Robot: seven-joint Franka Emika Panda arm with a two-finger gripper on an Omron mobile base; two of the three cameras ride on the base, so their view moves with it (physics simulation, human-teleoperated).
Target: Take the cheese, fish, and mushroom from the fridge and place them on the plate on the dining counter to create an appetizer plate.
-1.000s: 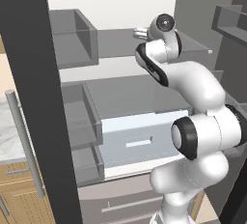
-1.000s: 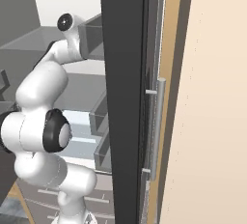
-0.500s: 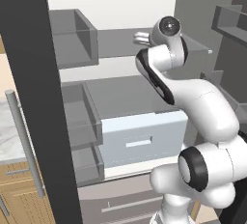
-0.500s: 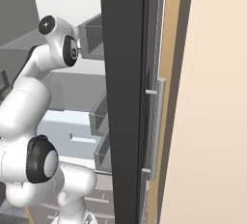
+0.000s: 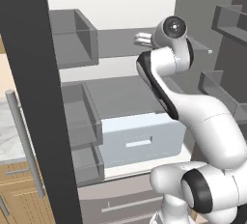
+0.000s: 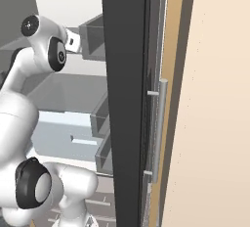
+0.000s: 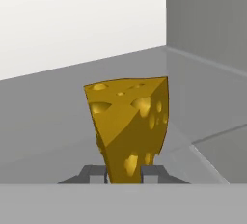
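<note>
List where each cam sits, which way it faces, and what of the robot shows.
Left base view: behind-left of the arm, facing into the open fridge with its pale drawer.
Right base view: behind-right, along the fridge door edge; arm at left.
Hand view: on the hand, looking along the tool shut on the cheese.
Both base views share arm, shelves and drawer.

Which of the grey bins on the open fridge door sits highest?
The top door bin, level with the fridge's upper shelf. The two other bins are stacked below it, beside the pale blue drawer.
</note>
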